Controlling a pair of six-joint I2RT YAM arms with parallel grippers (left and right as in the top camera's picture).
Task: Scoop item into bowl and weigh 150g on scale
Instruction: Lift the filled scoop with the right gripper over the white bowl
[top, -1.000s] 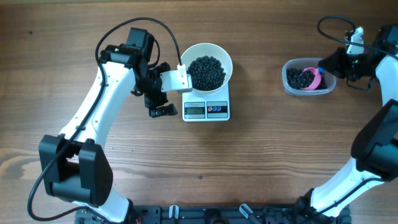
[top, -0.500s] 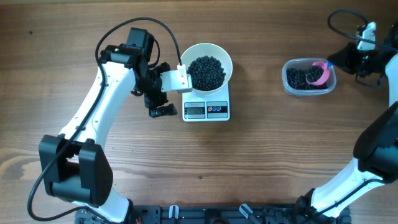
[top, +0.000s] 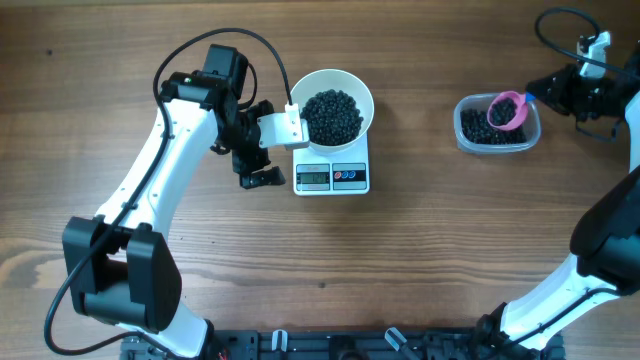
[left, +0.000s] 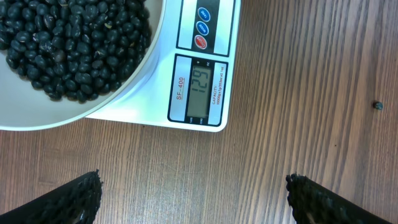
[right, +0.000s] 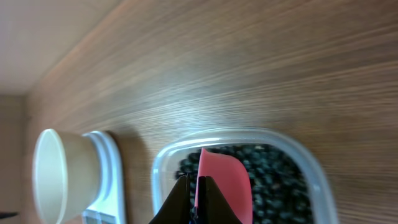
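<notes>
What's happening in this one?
The white bowl of beans sits on the scale, whose display reads 129. The right hand is shut on a pink scoop carrying more beans over the clear tub. The left hand hangs open beside the scale, holding nothing.

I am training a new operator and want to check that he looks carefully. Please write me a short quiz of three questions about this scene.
1. What number shows on the scale, which carries the bowl of beans?
2. True or false: the left gripper is open and holds nothing.
3. The right gripper grips: A. the bowl; B. the pink scoop; C. nothing.
Key: 1. 129. 2. True. 3. B.
</notes>
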